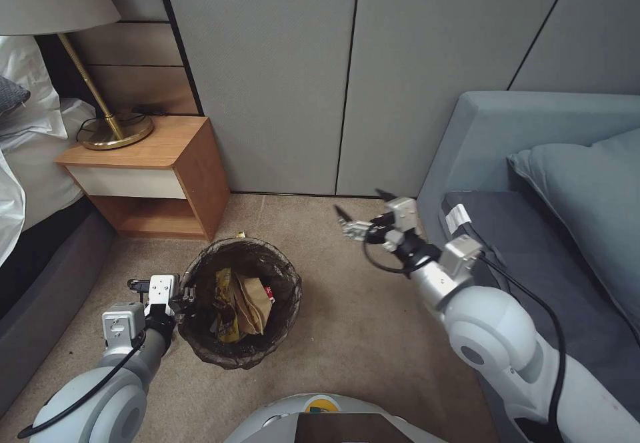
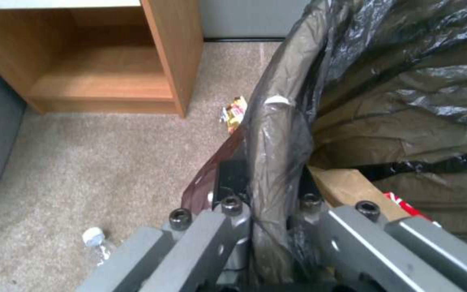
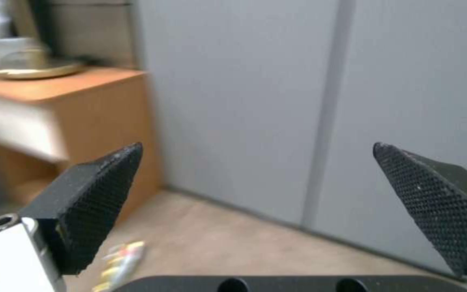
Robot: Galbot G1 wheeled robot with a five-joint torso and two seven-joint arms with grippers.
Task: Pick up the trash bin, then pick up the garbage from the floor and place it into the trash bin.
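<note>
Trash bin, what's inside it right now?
Inside the trash bin, on its dark bag: a brown paper scrap, yellow wrappers and a red-and-white packet. Anything beneath them is covered.

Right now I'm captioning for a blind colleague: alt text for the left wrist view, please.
The left gripper clamps the bag-lined rim of the trash bin. A yellow wrapper and a small bottle lie on the carpet near a wooden nightstand.

Trash bin (image 1: pixel 241 303) bag dark brown-black; floor (image 1: pixel 360 323) beige; yellow wrapper (image 2: pixel 235 113); nightstand (image 1: pixel 150 176) orange-brown.
</note>
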